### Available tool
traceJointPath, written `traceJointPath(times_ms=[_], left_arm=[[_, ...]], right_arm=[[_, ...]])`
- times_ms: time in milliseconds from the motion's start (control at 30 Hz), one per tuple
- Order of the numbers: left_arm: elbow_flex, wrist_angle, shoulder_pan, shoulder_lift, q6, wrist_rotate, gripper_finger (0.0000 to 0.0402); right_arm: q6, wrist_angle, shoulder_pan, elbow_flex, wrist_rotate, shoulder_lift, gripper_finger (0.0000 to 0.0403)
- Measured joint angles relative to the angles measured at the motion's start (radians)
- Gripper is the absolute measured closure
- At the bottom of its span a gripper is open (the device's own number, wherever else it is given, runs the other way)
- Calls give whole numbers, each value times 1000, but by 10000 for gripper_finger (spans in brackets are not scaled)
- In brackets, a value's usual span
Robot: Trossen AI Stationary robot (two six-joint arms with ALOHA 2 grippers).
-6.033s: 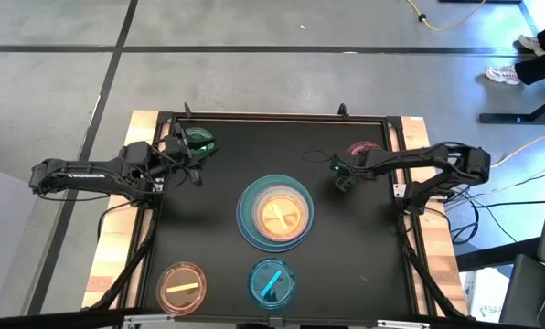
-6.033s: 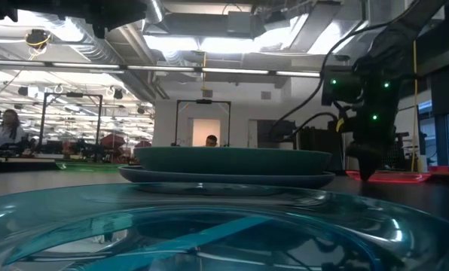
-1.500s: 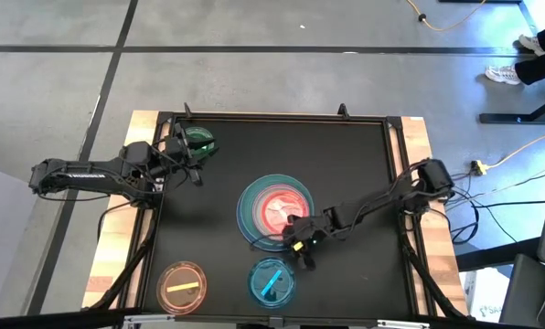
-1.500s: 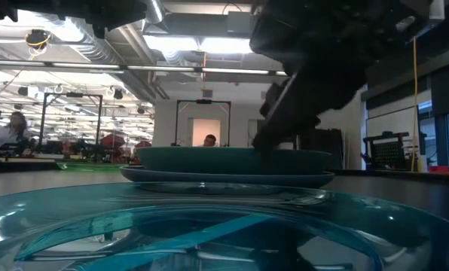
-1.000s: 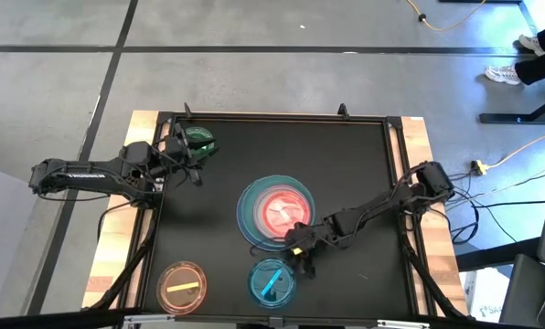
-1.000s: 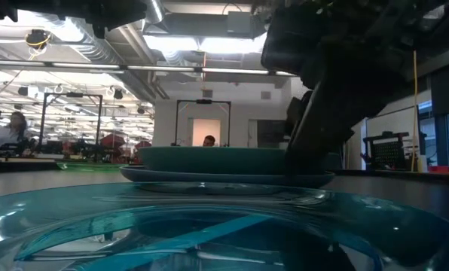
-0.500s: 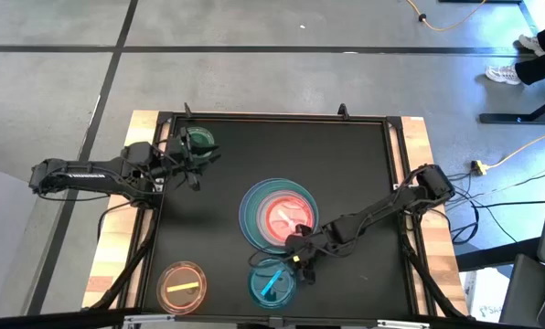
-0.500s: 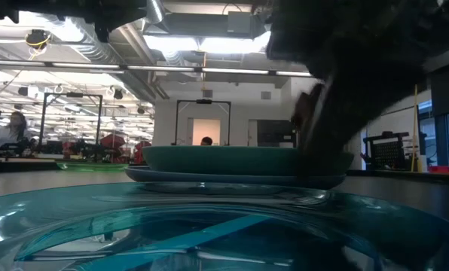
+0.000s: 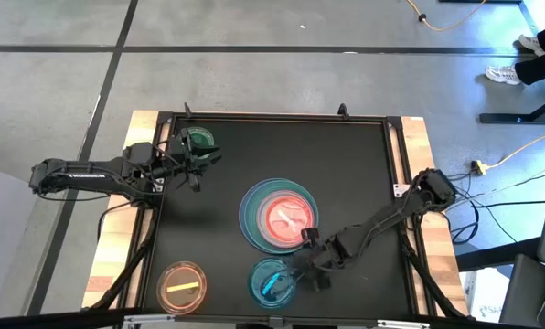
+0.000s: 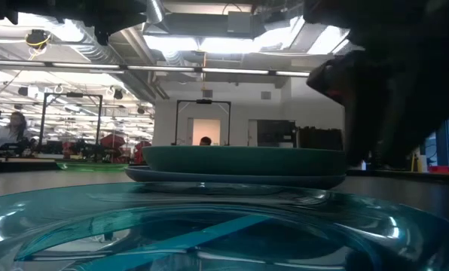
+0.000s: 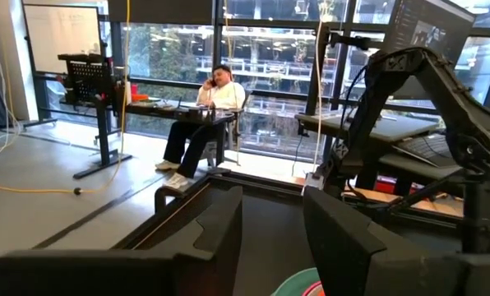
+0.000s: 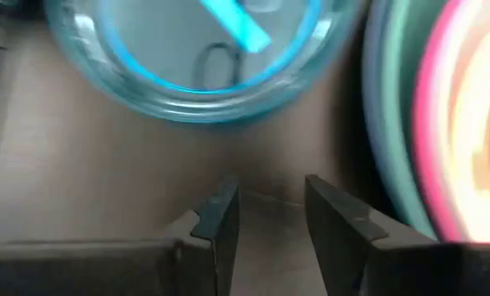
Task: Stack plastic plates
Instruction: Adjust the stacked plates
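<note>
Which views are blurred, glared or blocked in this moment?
Right wrist view: the translucent blue striped plate and the pink plate topping the stack smear with motion blur. Low view: the blue plate fills the foreground out of focus, ceiling lights glare, and a dark arm blocks the right. High view: sharp and evenly lit. Left wrist view: bright windows backlight the room.

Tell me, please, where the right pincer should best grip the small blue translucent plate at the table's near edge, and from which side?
Probably by its raised rim on the side toward the stack. The blue plate lies flat, so only its thin rim offers a hold. The right pincer, open, is already beside that edge.
</note>
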Motion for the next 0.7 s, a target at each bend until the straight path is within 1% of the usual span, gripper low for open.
traceJointPath(times_ms=[100, 167, 333, 500, 700], left_arm=[[0, -1, 0, 0, 0, 0, 278], [0, -10, 0, 0, 1, 0, 278], [0, -22, 0, 0, 3, 0, 278], [0, -22, 0, 0, 3, 0, 278], [0, -22, 0, 0, 3, 0, 278]], right_arm=[[-38, -1, -4, -19, 92, 0, 272], [-67, 5, -16, -30, 120, 0, 272], [-89, 29, -50, -53, 130, 0, 272], [-137, 75, -97, -66, 223, 4, 272], [-198, 94, -144, -65, 258, 13, 272]])
